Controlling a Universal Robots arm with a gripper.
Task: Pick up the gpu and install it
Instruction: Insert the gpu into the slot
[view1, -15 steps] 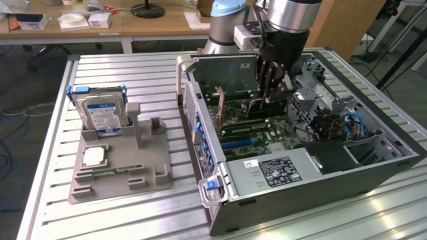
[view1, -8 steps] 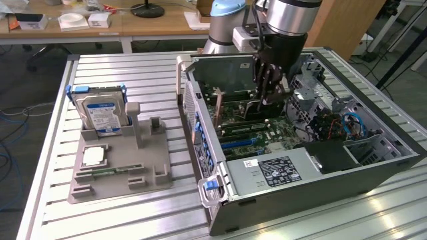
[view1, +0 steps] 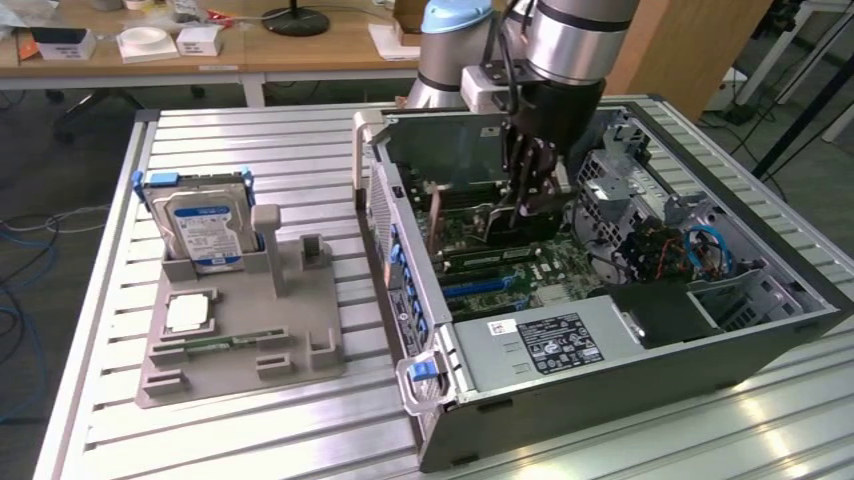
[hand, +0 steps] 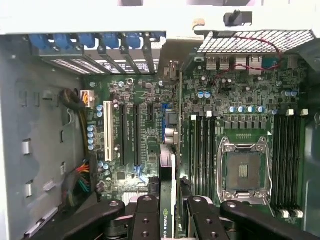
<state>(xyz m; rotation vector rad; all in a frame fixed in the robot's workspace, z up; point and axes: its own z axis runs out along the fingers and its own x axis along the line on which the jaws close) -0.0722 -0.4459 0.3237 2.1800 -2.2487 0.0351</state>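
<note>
My gripper (hand: 170, 222) reaches down into the open computer case (view1: 400, 250), with its black fingers (hand: 145, 217) shut on the gpu (hand: 168, 162). I see the card edge-on in the wrist view: a thin upright board with a green label strip between the fingers and its silver bracket end toward the case's rear slot covers (hand: 100, 42). It stands over the motherboard (hand: 250, 100), in line with the expansion slots (hand: 137, 135) and beside the memory slots. Whether its edge sits in a slot is hidden. In the exterior view the gripper (view1: 523, 205) is low inside the case.
A grey holder (view1: 240, 345) on the exterior view's left carries a hard drive with a blue-white label (view1: 203, 230), a processor (view1: 187, 312) and a memory stick (view1: 220, 343). Inside the case are an empty processor socket (hand: 245, 170), a power supply (view1: 547, 340) and cables (hand: 82, 182).
</note>
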